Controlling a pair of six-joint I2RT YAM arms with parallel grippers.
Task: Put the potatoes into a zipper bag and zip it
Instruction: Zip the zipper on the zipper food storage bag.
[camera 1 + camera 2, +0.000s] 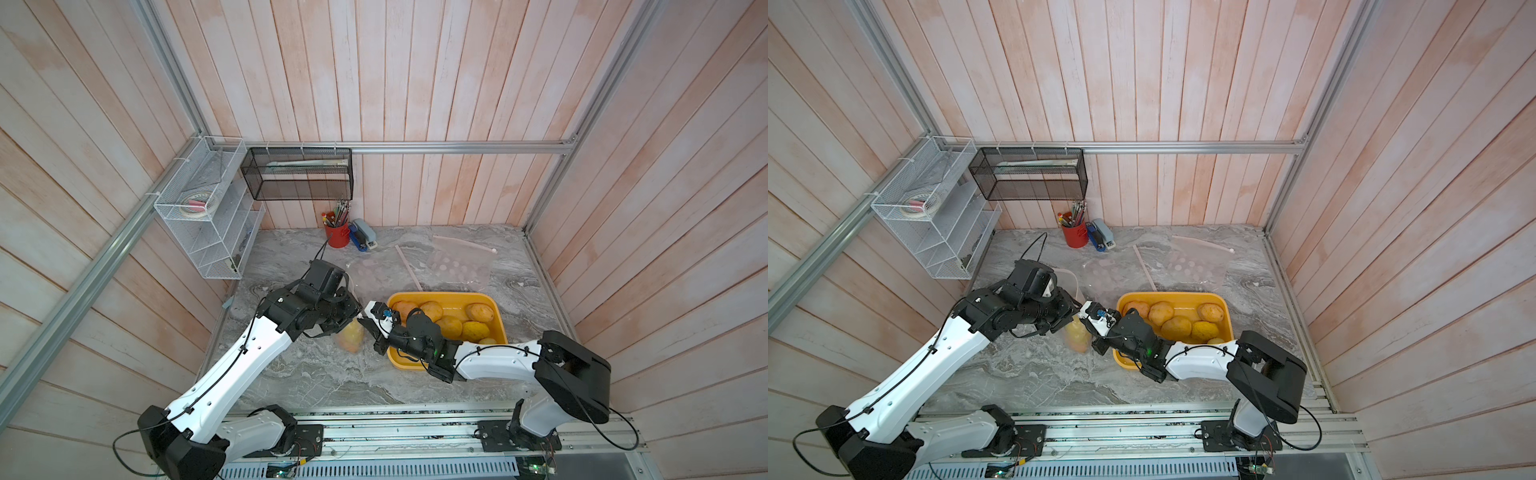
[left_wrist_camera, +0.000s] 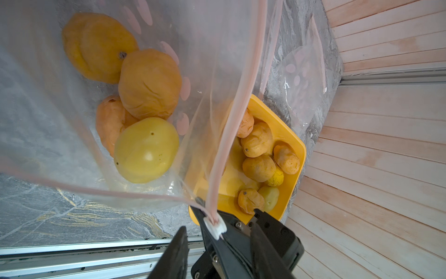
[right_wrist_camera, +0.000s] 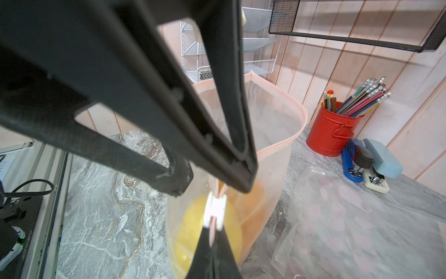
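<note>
Grey marble tabletop: a clear pink-rimmed plastic zipper bag holds four orange-yellow potatoes, with more in the yellow plastic tray. The right gripper pinches the bag's corner. The left gripper, jaws apart, sits over the white slider just beside it.

Both the left arm and the right arm have glossy white shells on the long links and matte black housings at the joints. Thin black cables run along them, held by small black clips. A green light glows on the right arm's black wrist. The left gripper has flat black tapered fingers with triangular cut-outs. The right gripper has narrow black fingers.
</note>
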